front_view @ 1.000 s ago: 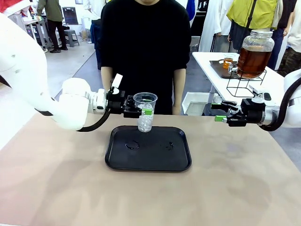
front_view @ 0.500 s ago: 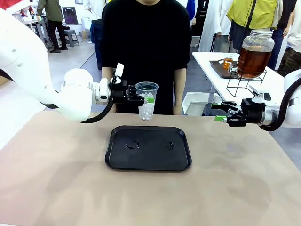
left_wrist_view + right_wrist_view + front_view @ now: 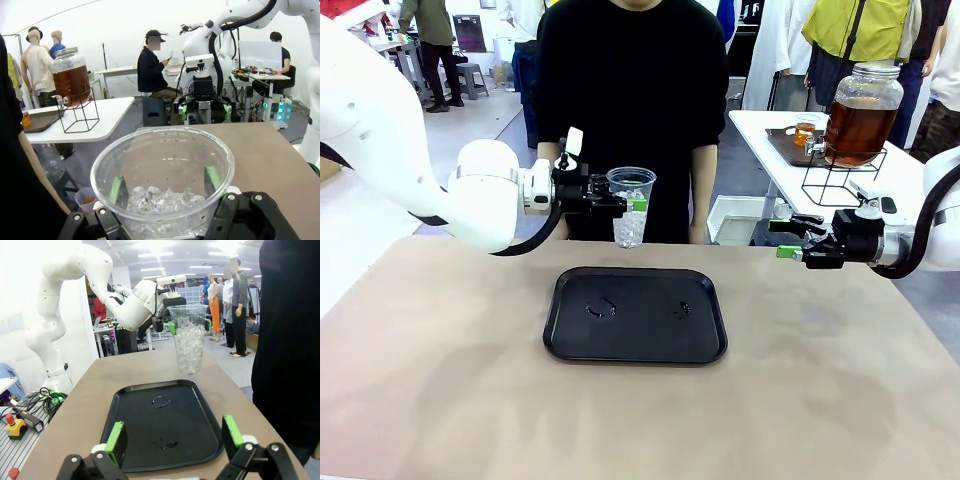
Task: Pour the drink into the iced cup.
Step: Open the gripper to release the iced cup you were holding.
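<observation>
Our left claw (image 3: 628,207) grips the cup (image 3: 631,185), a pad pressed to either side. It holds the cup upright in the air, at 12 o'clock from the tray (image 3: 570,335). At 3 o'clock our right claw (image 3: 783,238) gapes wide, touching nothing.

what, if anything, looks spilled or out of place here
Two small wet marks sit on the black tray: a ring and a smear, likely water from the iced cup, held upright by the left pincer.
</observation>
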{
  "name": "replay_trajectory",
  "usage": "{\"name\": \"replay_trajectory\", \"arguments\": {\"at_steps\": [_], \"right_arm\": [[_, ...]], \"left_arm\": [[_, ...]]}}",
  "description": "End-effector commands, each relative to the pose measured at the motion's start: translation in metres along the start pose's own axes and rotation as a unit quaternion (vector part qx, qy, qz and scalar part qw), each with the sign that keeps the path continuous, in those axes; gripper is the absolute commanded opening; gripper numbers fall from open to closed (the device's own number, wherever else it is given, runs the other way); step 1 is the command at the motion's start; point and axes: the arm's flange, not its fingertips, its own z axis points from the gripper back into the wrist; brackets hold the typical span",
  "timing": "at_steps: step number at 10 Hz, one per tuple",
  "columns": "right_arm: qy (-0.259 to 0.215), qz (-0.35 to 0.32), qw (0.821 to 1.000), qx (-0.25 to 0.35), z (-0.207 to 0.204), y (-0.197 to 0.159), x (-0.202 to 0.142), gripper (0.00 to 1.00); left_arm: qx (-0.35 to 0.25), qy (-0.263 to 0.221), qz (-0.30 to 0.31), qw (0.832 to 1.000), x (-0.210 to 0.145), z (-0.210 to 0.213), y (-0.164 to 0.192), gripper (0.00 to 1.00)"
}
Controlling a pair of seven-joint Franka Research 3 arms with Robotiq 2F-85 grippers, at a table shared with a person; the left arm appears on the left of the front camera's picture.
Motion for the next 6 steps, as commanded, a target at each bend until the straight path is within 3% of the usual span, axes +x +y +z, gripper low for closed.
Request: {"name": "replay_trajectory", "arguments": {"at_steps": [1,6], "right_arm": [[0.001,0.002,1.0,-0.002,0.0002,-0.001,0.0026,1.0],[0.001,0.002,1.0,-0.002,0.0002,-0.001,0.0026,1.0]], "left_arm": [[-0.001,-0.001,-0.003,1.0,0.0027,-0.0002,-0.0014,0.8],[-0.001,-0.001,-0.003,1.0,0.0027,-0.0002,-0.0014,0.8]]}}
